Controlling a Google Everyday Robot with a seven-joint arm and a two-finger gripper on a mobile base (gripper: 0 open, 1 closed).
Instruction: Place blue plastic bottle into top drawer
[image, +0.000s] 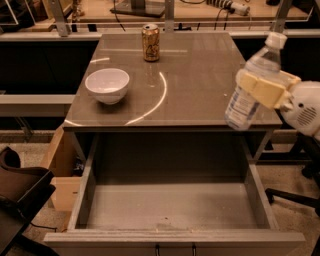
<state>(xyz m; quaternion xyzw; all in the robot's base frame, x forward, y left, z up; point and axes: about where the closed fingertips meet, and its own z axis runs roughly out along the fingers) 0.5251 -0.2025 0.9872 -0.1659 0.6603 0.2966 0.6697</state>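
My gripper (262, 87) comes in from the right and is shut on the blue plastic bottle (246, 102), a clear ribbed bottle with a white cap. The bottle is tilted, cap up and to the right, and hangs in the air over the right front corner of the cabinet top. The top drawer (170, 207) is pulled fully open below it, with a bare grey bottom and grey side walls. The bottle is above and slightly behind the drawer's right rear corner.
A white bowl (107, 85) and a gold-brown soda can (150, 42) stand on the grey cabinet top (200, 75). A light wooden box (62, 172) sits on the floor to the left. A dark chair (22, 195) is at the lower left.
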